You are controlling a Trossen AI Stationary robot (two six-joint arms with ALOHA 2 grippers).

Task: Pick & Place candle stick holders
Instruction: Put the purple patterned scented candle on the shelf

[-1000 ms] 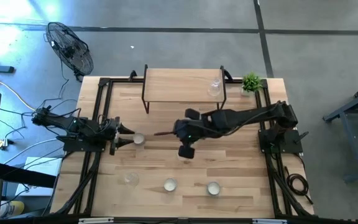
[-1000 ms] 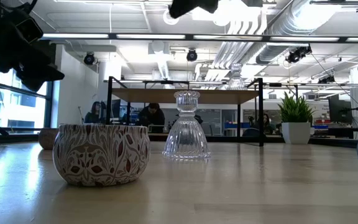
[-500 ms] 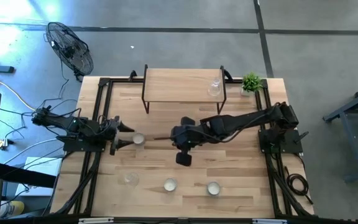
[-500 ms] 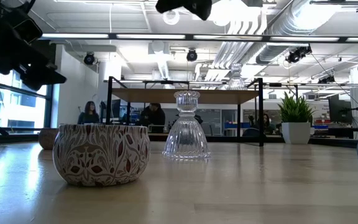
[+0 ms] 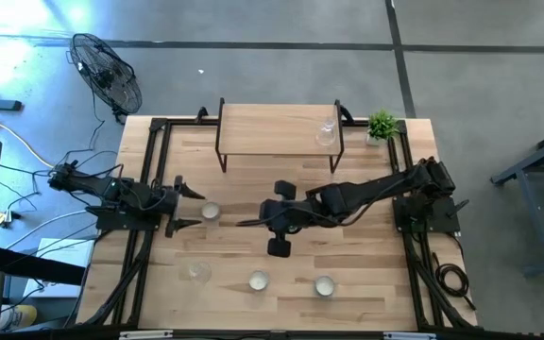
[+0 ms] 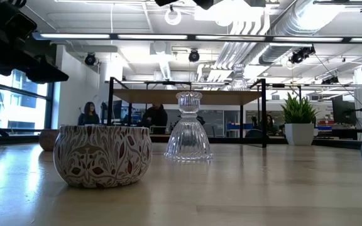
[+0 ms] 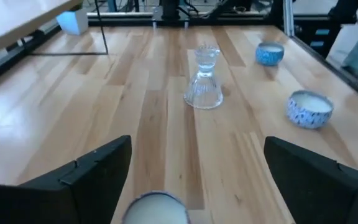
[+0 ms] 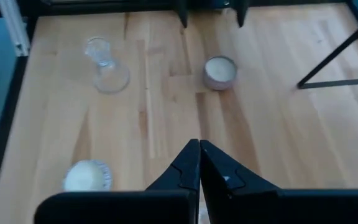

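Your wooden tabletop (image 5: 253, 250) stands on a grey floor, with a fan (image 5: 108, 74) off its far left corner and a small raised shelf (image 5: 277, 127) along its far edge. On that shelf sits one clear glass holder (image 5: 326, 132), with the green plant (image 5: 381, 125) just beside the shelf. Your left tool (image 5: 185, 207) rests at the tabletop's left side, its fingers spread wide apart on either side of a tealight cup (image 5: 210, 211), not gripping it. Your right tool (image 5: 244, 223) reaches over the middle of the tabletop, fingers pressed together and holding nothing. Along the near edge you have a second glass holder (image 5: 197, 271), then two more tealight cups (image 5: 258, 280) (image 5: 324, 285), each well apart from the next.
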